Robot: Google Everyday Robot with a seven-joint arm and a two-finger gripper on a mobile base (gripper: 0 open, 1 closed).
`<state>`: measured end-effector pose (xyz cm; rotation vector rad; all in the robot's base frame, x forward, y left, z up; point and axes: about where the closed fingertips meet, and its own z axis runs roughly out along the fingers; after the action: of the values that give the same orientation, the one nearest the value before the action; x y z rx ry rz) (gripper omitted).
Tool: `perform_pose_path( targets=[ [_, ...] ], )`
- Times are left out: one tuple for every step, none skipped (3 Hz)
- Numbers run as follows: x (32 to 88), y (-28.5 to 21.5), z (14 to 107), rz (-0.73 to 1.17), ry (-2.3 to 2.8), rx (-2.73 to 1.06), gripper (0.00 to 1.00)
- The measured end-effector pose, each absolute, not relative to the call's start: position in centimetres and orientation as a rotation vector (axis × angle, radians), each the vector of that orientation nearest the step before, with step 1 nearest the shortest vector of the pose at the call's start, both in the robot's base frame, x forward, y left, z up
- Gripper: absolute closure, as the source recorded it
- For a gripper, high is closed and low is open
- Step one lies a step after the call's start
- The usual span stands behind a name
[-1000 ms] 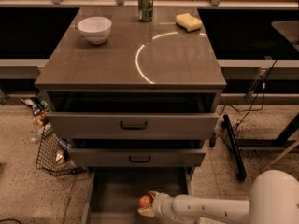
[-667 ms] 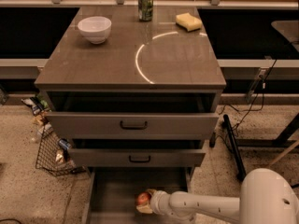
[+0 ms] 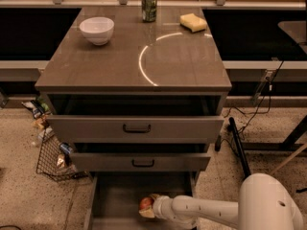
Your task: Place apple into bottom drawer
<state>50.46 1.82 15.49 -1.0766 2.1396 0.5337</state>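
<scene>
Releasing apple from tool, opening round it, inside bottom drawer, right of centre. Likely best opening the rest of the way gently, avoiding rolling and middle drawer.

1. Grey-brown cabinet stands on a speckled floor.
2. Wire basket at the cabinet's left foot.
3. Black bar lies right of the cabinet.
4. Curved glare crosses the cabinet's top.
5. The gripper is low before the cabinet's front.
</scene>
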Motion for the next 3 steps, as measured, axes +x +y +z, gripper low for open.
perform_pose_path(
  targets=[
    [50.5, 1.8, 15.3, 0.542, 2.142, -1.071, 0.17],
    [50.6, 2.0, 15.8, 0.552, 2.13, -1.073, 0.15],
    [50.6, 2.2, 17.1, 0.583, 2.097, -1.082, 0.13]
  ],
)
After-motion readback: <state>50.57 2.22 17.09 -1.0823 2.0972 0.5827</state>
